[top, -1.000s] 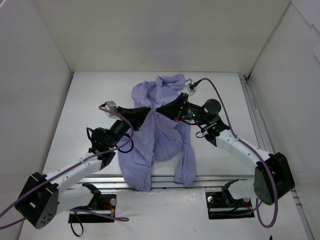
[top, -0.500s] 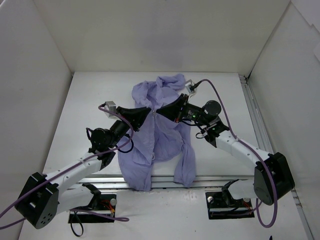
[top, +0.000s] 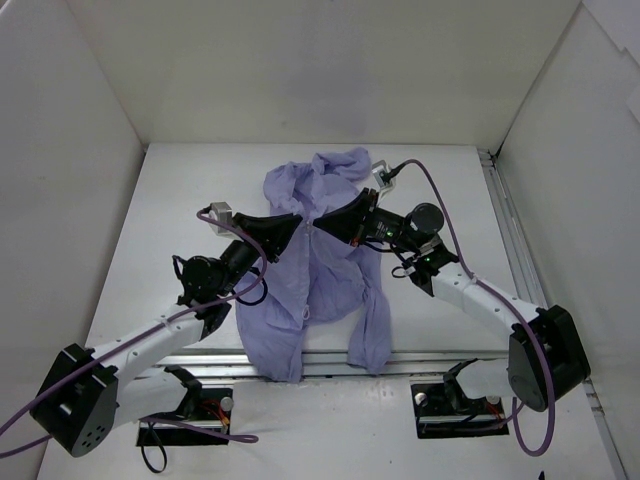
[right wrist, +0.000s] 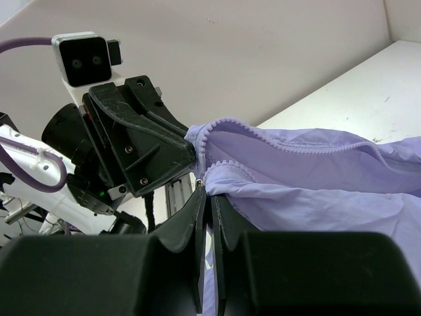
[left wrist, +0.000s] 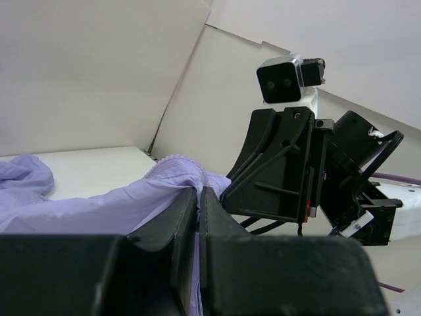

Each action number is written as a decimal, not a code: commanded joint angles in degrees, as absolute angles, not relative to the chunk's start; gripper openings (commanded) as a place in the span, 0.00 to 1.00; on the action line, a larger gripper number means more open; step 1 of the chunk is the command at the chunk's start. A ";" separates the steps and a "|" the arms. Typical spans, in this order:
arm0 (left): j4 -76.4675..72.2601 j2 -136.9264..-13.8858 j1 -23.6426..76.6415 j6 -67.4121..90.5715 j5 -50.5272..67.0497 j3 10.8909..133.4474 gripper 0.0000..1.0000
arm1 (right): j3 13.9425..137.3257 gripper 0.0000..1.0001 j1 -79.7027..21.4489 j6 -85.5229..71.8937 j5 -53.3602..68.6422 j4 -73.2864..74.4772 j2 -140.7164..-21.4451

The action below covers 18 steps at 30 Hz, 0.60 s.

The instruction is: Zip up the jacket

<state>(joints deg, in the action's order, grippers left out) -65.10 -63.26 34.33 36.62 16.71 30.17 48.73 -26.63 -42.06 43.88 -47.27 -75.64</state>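
- Nearest, at the bottom of the overhead view: left arm (top: 150,340) and right arm (top: 480,295), white links with black joints, both angled inward over the worktop (top: 170,200).
- Metal rail (top: 440,357) running along the near edge of the worktop.
- Jacket (top: 320,275): lavender, thin and creased, lying in the middle of the worktop with its front opening facing up. Hem and one sleeve (top: 370,335) draped over the near edge and across the rail.
- Left gripper (top: 299,226): over the jacket's upper chest, on the left side of the opening. Fully closed, with a fold of lavender fabric pinched between its black fingers (left wrist: 184,217).
- Right gripper (top: 323,223): just beside the left one, tip to tip across the opening. Also fully closed, its fingers (right wrist: 227,217) clamped on the jacket's front edge.
- Zipper teeth (right wrist: 289,146): a fine row along the lifted fabric edge, leading away from the right gripper's pinch. Slider not clearly made out.
- Collar end (top: 340,160) of the jacket: bunched in soft folds beyond both grippers, toward the back of the worktop.
- Farthest: plain white walls (top: 320,70) enclosing the worktop at the back and sides.
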 commanded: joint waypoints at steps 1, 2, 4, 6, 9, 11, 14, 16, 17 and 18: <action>-71.89 -63.02 33.84 36.91 17.58 31.82 0.00 | 49.31 0.00 -26.72 -42.45 44.56 -53.26 -73.21; -71.89 -63.02 33.84 37.00 17.75 31.90 0.00 | 49.39 0.00 -26.72 -42.45 44.47 -53.35 -73.04; -71.98 -63.19 33.84 37.09 18.10 31.99 0.00 | 49.39 0.00 -26.89 -42.63 44.39 -53.35 -72.95; -72.16 -63.37 33.84 37.26 18.54 31.99 0.00 | 49.48 0.00 -26.72 -42.63 44.30 -53.44 -73.04; -72.59 -63.72 33.84 37.61 18.63 31.82 0.00 | 49.57 0.00 -26.72 -42.80 44.12 -53.70 -72.95; -72.86 -63.90 33.84 37.53 18.81 31.73 0.00 | 49.48 0.00 -26.72 -43.07 44.12 -53.79 -72.95; -72.86 -63.72 33.84 37.53 18.90 31.82 0.00 | 49.66 0.00 -26.81 -43.33 43.95 -53.96 -73.04; -73.04 -63.81 33.84 37.79 19.07 31.82 0.00 | 49.75 0.00 -26.63 -43.16 43.94 -54.05 -73.04; -73.04 -63.81 33.84 37.79 19.16 31.82 0.00 | 49.83 0.00 -26.72 -43.24 43.86 -54.05 -72.95; -73.12 -63.81 33.84 37.79 19.25 31.73 0.00 | 49.83 0.00 -26.72 -43.16 43.77 -54.14 -73.12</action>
